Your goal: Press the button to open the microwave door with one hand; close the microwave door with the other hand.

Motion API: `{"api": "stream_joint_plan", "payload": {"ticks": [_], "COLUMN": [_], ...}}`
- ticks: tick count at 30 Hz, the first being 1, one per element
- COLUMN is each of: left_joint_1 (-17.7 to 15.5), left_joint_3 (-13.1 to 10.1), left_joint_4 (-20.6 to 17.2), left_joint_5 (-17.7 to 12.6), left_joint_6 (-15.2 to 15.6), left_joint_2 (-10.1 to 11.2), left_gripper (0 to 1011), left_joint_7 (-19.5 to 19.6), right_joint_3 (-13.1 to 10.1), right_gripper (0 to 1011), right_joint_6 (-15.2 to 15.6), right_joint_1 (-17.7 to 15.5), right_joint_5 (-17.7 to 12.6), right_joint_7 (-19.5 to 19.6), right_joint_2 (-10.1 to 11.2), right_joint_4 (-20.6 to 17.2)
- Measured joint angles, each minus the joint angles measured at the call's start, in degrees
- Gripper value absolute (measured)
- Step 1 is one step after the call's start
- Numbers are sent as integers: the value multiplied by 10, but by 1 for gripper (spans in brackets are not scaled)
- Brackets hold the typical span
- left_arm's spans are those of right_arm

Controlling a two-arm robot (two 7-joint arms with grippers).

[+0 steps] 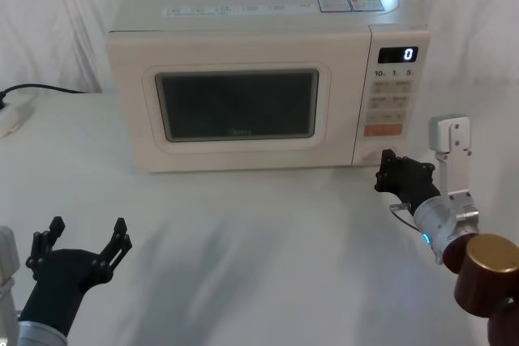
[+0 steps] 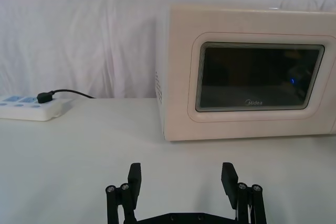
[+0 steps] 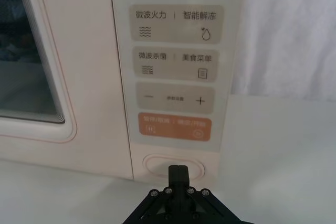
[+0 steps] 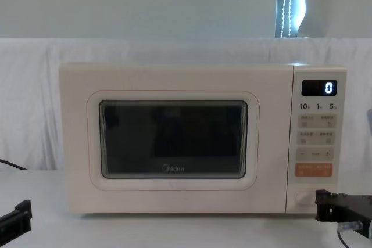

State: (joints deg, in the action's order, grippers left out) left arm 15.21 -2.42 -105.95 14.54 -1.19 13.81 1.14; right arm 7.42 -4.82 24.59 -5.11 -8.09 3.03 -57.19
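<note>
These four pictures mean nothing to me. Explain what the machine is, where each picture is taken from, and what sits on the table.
This is a two-armed robot at a white table. One picture looks down from its head, one looks across from its chest, and one comes from each wrist. On the table stands a cream microwave, its microwave door closed, with a power strip off to the robot's left. The right hand, fingers together, is right at the large plain button at the bottom of the control panel. The left hand hovers open, low over the table and well short of the door. Neither hand holds anything.
</note>
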Motion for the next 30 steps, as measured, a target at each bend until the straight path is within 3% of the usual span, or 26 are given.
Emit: {"api": "stream_joint_plan", "payload": {"ticks": [9,30], "left_joint_1": [0,0], "left_joint_3": [0,0], "left_joint_4": [0,0], "left_joint_5": [0,0], "left_joint_6": [0,0], "left_joint_2": [0,0], "left_gripper": [1001,1001], "left_joint_7": [0,0], "right_joint_3": [1,-4], "right_gripper": [0,0], "right_joint_6": [-7,-18], "right_joint_1": [27,48], "right_joint_5": [8,18], "right_joint_7": [3,10], "right_joint_2": [-6,-12], "right_joint_4": [42,76]}}
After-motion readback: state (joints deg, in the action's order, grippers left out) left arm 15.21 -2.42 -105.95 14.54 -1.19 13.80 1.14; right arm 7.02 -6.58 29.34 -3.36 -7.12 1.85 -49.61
